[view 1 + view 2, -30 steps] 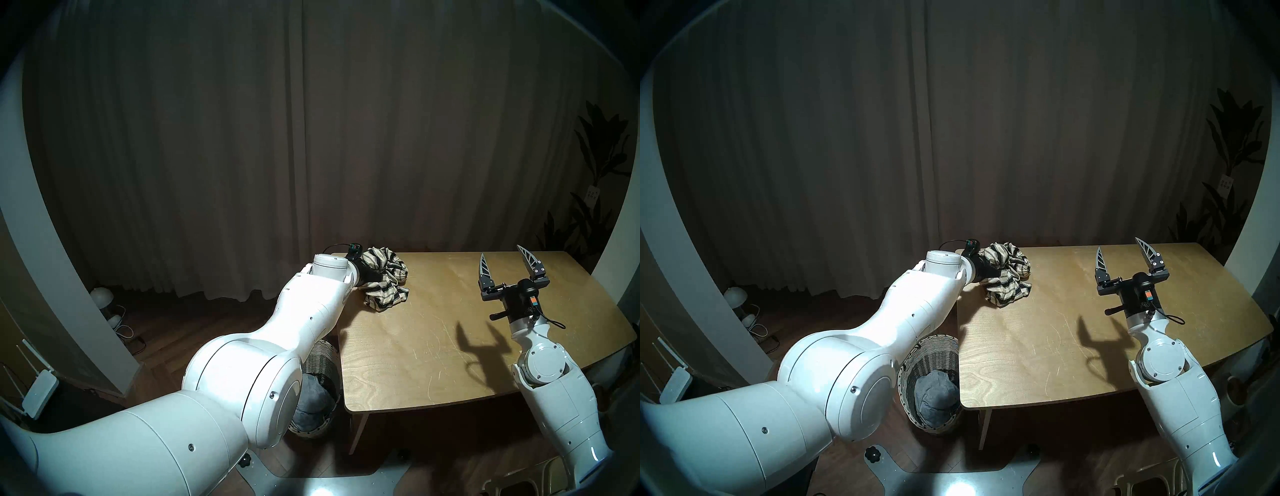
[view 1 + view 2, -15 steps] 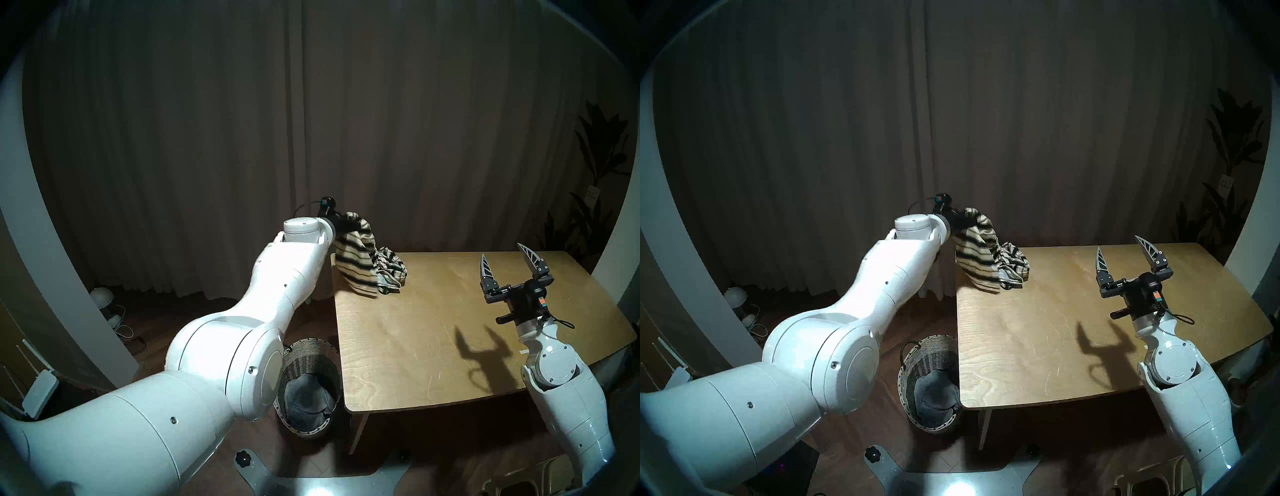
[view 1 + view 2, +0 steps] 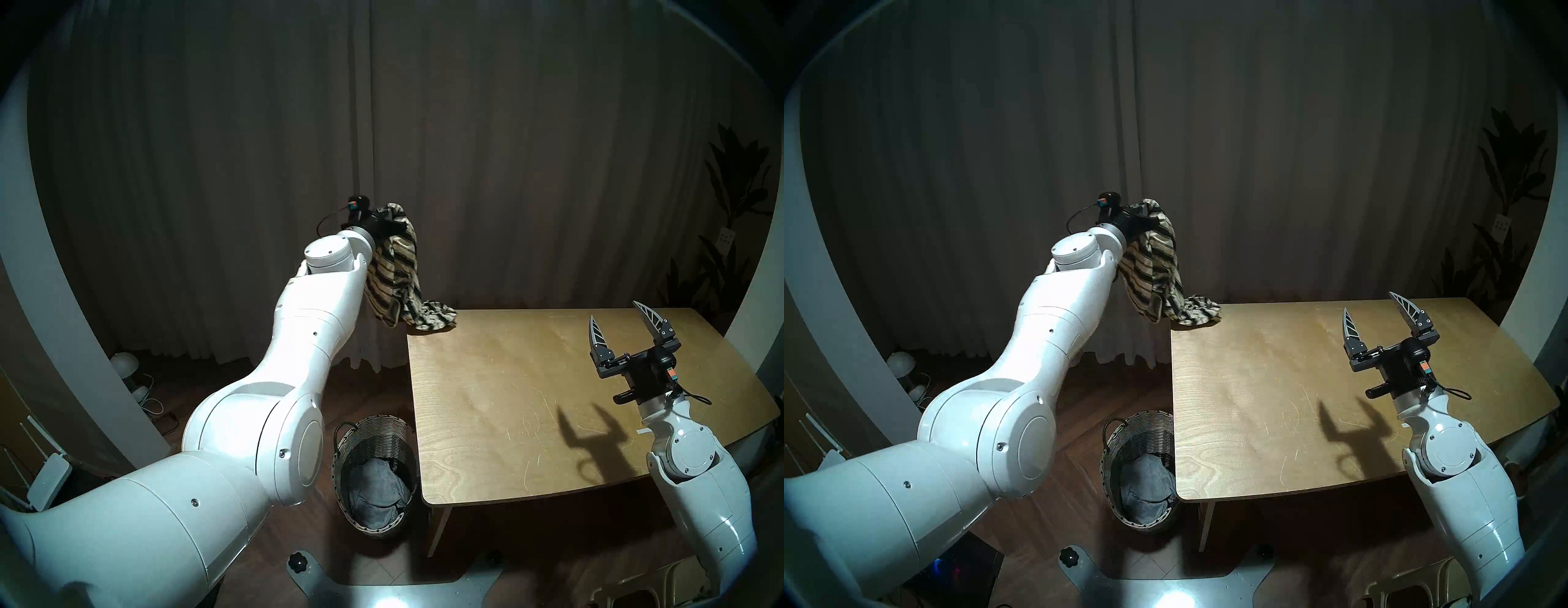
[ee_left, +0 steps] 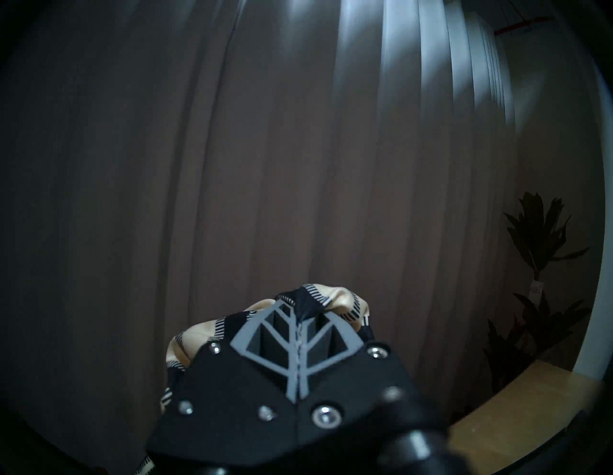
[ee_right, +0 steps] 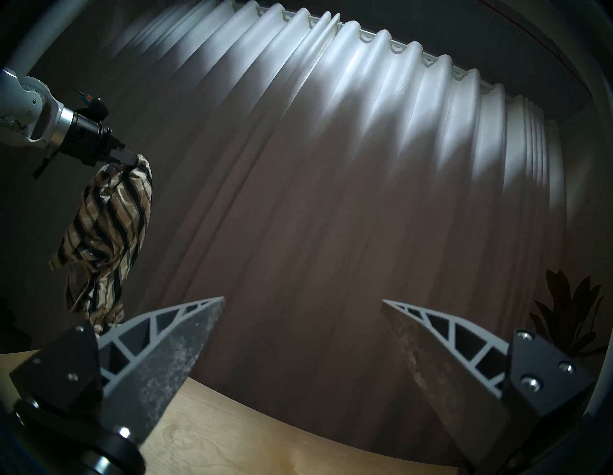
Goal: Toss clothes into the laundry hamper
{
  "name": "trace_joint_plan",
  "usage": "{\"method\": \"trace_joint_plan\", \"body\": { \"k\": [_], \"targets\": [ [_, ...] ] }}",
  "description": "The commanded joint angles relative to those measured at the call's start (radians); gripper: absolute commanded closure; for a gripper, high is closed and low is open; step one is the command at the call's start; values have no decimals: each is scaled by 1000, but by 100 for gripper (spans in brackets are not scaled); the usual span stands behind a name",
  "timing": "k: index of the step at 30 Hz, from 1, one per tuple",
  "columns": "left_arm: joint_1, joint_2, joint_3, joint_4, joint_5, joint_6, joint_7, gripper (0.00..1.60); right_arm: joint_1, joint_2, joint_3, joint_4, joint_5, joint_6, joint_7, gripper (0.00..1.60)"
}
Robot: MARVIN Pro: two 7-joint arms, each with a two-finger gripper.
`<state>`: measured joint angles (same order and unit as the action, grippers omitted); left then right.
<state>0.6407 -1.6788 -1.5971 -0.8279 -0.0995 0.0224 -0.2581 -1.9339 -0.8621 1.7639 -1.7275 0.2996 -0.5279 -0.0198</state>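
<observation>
Hanging from clenched left gripper (image 4: 300,326): striped garment (image 3: 396,271), tail touching table (image 3: 551,382) corner. Right gripper (image 3: 615,325) spread, empty. Grey garment (image 3: 375,488) inside hamper (image 3: 352,446).

Striped garment (image 3: 396,271) hangs aloft, tail on table (image 3: 551,382) corner; grey garment (image 3: 375,494) inside wicker hamper (image 3: 382,429) on floor.

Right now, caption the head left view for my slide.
Left gripper lifts the striped garment, its tail on the table corner; hamper holds a grey garment; right gripper open.
</observation>
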Motion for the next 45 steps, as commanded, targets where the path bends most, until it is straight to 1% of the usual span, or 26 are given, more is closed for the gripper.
{"method": "trace_joint_plan", "body": {
  "k": [1,5,12,18,19,22,23,24,25,26,27,29,31,33,36,39,40,45],
  "targets": [
    [-18,93,-51,-119,2,-82,12,160,-20,16,24,-32,26,-3,18,0],
    [11,100,-67,-169,-3,-116,6,160,-36,21,35,-42,43,-2,34,0],
    [68,100,-73,-255,-15,-178,-24,160,-65,31,57,-62,78,1,66,0],
    [183,87,-61,-337,-27,-199,-64,160,-93,39,78,-81,111,6,94,0],
    [198,92,-68,-339,-30,-202,-64,160,-97,41,82,-84,117,7,98,0],
    [259,114,-87,-386,-35,-213,-67,160,-114,46,95,-95,138,10,115,0],
    [259,123,-94,-382,-34,-215,-68,160,-119,47,98,-98,143,11,119,0],
    [287,128,-100,-402,-36,-219,-70,160,-126,49,104,-102,152,13,126,0],
    [287,135,-109,-398,-35,-221,-69,160,-130,50,107,-105,157,14,130,0],
    [318,141,-116,-421,-36,-228,-72,160,-137,52,113,-109,166,16,137,0],
    [321,149,-124,-419,-32,-230,-71,160,-141,53,116,-112,171,18,141,0],
    [364,158,-146,-446,-38,-241,-76,160,-153,56,126,-120,189,24,154,0],
    [390,163,-160,-453,-36,-246,-78,160,-161,58,133,-124,200,30,163,0],
    [430,160,-176,-462,-39,-250,-85,160,-172,61,143,-132,217,40,175,0],
    [476,139,-186,-460,-46,-250,-103,160,-184,64,156,-140,237,54,191,0],
    [530,107,-170,-474,-54,-254,-130,160,-195,66,166,-147,254,67,206,0],
    [536,95,-159,-469,-55,-251,-139,160,-196,66,168,-148,257,69,208,0],
    [626,38,-104,-496,-69,-256,-192,160,-215,70,188,-160,288,93,234,0]
  ]
}}
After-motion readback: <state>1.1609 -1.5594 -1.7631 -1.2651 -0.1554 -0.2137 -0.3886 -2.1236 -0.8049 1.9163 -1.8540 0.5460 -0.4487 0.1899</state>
